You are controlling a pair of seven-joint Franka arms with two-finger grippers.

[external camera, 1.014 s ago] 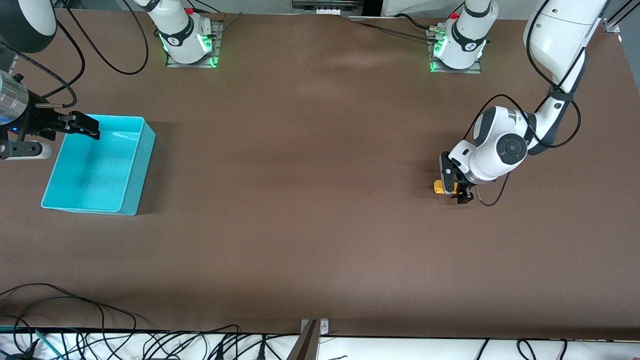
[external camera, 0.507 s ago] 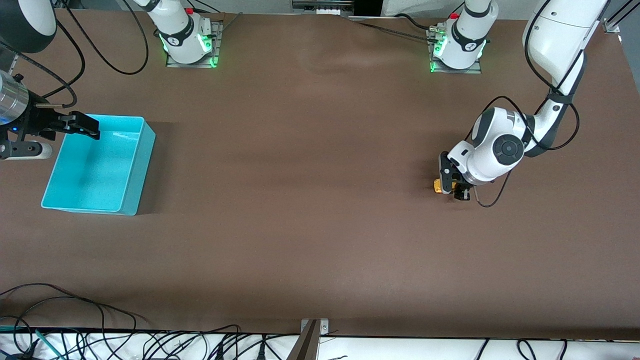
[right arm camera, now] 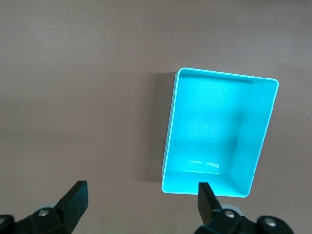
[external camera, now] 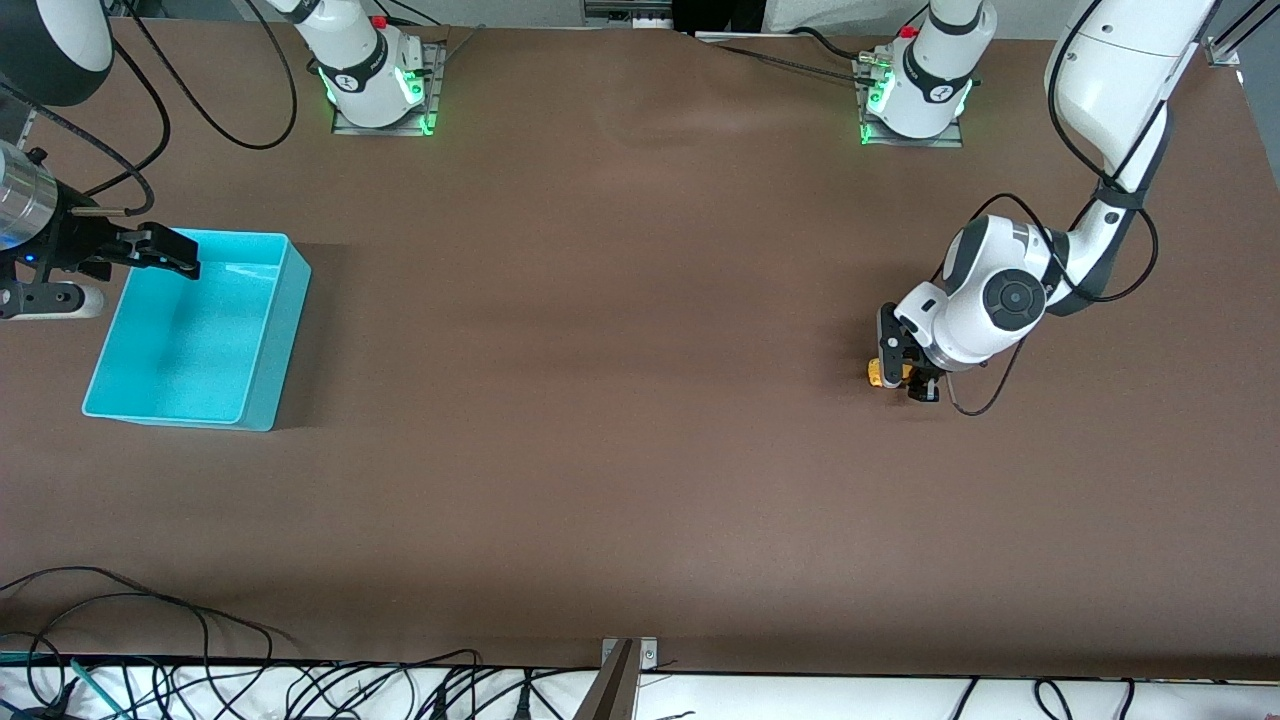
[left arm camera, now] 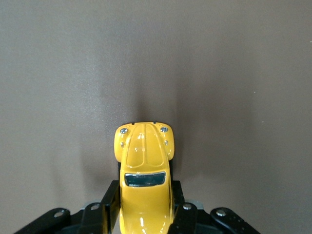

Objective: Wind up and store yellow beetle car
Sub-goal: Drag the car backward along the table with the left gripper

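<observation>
The yellow beetle car (external camera: 880,373) sits on the brown table toward the left arm's end. My left gripper (external camera: 908,370) is shut on its sides. In the left wrist view the car (left arm camera: 144,175) lies between the black fingers (left arm camera: 108,207), with its rounded end and dark window pointing away from the wrist. The turquoise bin (external camera: 205,330) stands empty toward the right arm's end; it also shows in the right wrist view (right arm camera: 219,131). My right gripper (external camera: 160,250) is open and empty, held over the bin's rim, and it waits.
Black cables (external camera: 150,650) lie along the table edge nearest the front camera. The arm bases (external camera: 375,80) stand at the edge farthest from that camera.
The left gripper has closed from fully open onto the car and the wrist has shifted a little. The right arm has not moved.
</observation>
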